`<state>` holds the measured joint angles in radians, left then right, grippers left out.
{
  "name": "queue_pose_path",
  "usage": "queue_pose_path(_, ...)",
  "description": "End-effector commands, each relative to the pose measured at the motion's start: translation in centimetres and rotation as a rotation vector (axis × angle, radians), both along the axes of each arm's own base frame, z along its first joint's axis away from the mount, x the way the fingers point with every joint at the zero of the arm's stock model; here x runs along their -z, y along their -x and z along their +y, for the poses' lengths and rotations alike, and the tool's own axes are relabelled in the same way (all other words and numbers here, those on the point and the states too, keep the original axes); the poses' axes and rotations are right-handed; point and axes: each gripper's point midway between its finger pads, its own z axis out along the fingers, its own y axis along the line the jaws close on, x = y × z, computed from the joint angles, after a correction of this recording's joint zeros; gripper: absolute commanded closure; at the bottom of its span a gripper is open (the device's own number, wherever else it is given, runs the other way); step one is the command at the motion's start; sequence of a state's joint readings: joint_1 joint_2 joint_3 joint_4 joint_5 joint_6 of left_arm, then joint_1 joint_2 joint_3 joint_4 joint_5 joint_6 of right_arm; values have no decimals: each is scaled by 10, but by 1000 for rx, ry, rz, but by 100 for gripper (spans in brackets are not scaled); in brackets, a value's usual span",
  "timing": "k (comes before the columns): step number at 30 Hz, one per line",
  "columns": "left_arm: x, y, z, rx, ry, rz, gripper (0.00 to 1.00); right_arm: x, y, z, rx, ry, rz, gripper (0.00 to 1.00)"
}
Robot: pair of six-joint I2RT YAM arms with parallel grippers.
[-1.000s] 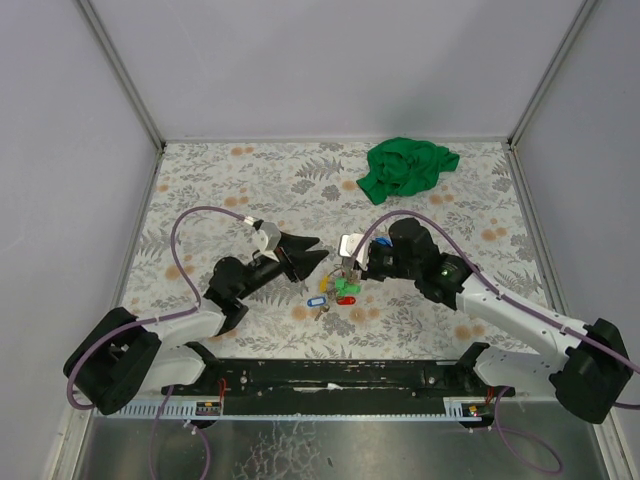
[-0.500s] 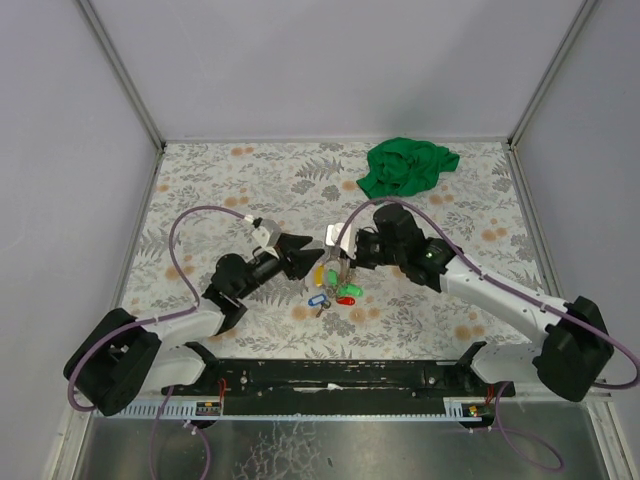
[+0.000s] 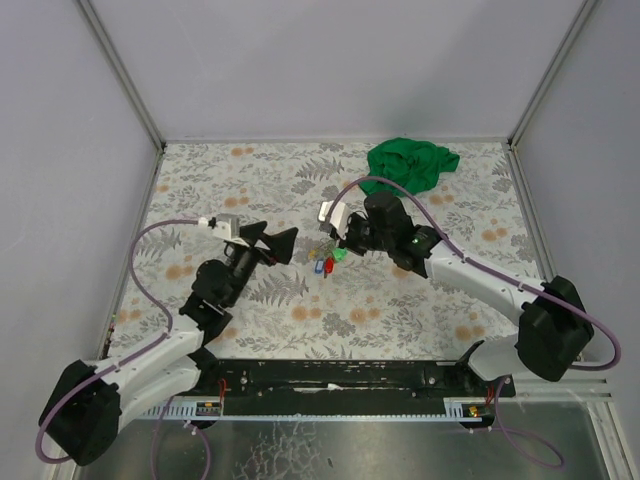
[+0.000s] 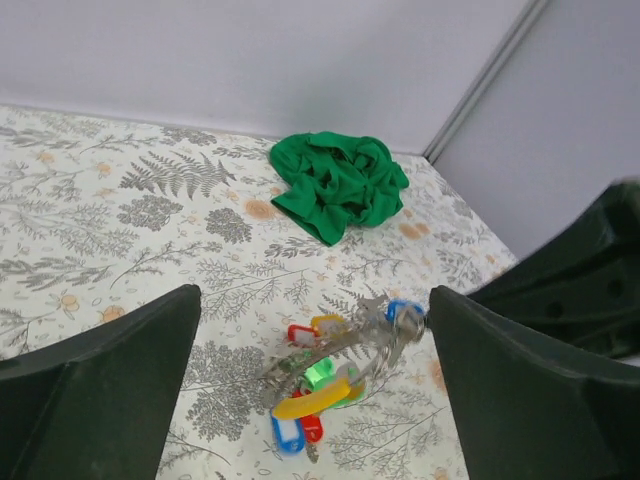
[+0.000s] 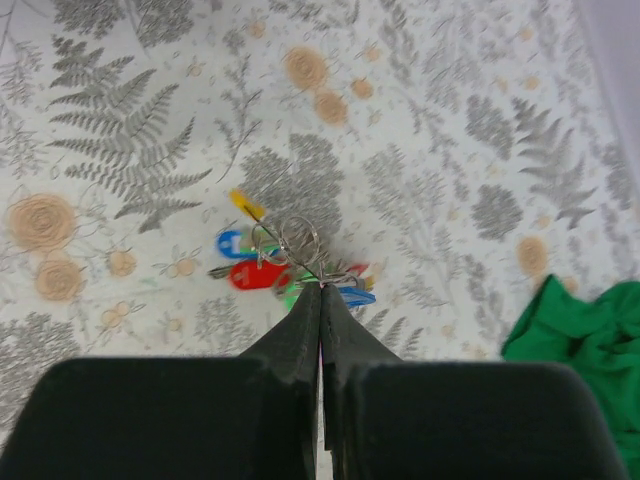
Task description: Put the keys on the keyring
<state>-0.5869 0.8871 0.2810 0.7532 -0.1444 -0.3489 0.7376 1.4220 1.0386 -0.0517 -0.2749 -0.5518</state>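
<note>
My right gripper (image 5: 321,288) is shut on the keyring (image 5: 291,238), a thin silvery wire loop pinched at its tip. Several keys hang bunched on the loop: a blue key (image 5: 231,243), a red key (image 5: 250,273) and a yellow key (image 5: 243,205). From above, the bunch of keys (image 3: 325,262) hangs just below the right gripper (image 3: 340,244) at mid-table. My left gripper (image 3: 285,246) stands wide open to the left of them, touching nothing. In the left wrist view the keyring (image 4: 385,325) and keys (image 4: 318,385) lie ahead between the open fingers (image 4: 110,385).
A crumpled green cloth (image 3: 410,165) lies at the back right of the flower-patterned table (image 3: 220,180). Grey walls with metal corner posts (image 3: 120,70) close in the sides and back. The right arm's dark body (image 4: 590,270) fills the right edge of the left wrist view.
The left gripper has opened wide and drawn back to the left, away from the keys. The right gripper has carried the keyring and keys farther back and left.
</note>
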Motion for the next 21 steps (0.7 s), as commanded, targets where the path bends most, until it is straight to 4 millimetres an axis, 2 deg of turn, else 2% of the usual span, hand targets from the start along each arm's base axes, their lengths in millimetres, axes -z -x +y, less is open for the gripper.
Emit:
queue_pose_path(1, -17, -2, 24, -116, 96, 42, 0, 10, 22, -3, 30, -90, 124, 100)
queue_pose_path(4, -20, 5, 30, -128, 132, 75, 0, 39, 43, -13, 51, -78, 233, 100)
queue_pose_path(7, -12, 9, 38, -165, 190, 164, 0, 62, 62, -17, 54, -76, 333, 100)
queue_pose_path(11, 0, 22, 25, -69, 148, 207, 0, 88, 80, -18, 72, -56, 434, 100)
queue_pose_path(18, 38, 35, 8, 27, 116, 345, 0, 116, 104, 5, 83, -65, 561, 98)
queue_pose_path(21, 52, 39, 3, 54, 86, 393, 0, 126, 107, 14, 95, -73, 595, 89)
